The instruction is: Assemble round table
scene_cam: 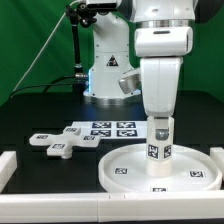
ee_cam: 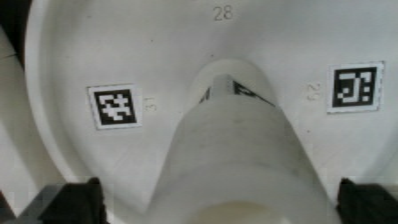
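The two-finger gripper [ee_cam: 210, 203], spread wide and holding nothing, straddles the short thick white plastic cylinder leg [scene_cam: 160, 140] standing upright at the centre of the large rimmed white round disc [scene_cam: 118, 171], and should centre both jaws evenly before closing.

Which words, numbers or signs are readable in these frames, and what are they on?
"28", faint, on the round disc.
Warning triangle, no words, on the robot's pedestal.
Square tags on disc, leg, cross-shaped base and marker board: patterns only, no text.
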`<action>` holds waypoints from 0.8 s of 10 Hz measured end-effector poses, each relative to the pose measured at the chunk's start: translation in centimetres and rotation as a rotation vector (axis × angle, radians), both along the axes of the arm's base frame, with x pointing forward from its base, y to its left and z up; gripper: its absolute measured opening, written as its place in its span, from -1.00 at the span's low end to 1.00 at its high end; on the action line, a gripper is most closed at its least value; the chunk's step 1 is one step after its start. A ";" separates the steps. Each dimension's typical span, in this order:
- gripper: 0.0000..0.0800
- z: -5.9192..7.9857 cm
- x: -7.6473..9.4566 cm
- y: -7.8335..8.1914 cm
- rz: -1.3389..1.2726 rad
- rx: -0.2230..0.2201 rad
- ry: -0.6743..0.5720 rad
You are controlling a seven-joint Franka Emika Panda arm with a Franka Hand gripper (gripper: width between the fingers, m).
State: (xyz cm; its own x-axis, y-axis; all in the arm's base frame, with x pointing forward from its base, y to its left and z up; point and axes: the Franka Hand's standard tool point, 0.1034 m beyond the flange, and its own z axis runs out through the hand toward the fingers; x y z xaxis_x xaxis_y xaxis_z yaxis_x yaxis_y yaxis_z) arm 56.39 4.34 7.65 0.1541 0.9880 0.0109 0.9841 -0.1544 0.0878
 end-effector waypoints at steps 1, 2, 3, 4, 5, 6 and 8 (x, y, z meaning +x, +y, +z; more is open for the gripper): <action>0.62 -0.1 -0.1 0.0 0.043 -0.011 0.002; 0.62 -0.2 -0.1 -0.2 0.125 -0.026 0.002; 0.62 -0.2 0.0 -0.3 0.194 -0.039 0.002; 0.62 -0.2 0.0 -0.4 0.245 -0.049 0.003; 0.62 -0.2 -0.1 -0.5 0.302 -0.063 0.005; 0.62 -0.3 -0.1 -0.4 0.312 -0.068 0.006; 0.38 -0.4 -0.2 -0.4 0.300 -0.067 0.008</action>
State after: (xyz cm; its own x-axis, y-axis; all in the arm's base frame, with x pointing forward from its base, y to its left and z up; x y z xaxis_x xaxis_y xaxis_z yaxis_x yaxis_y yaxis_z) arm 56.21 3.98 7.24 -0.1451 0.9879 -0.0557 0.9856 0.1492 0.0798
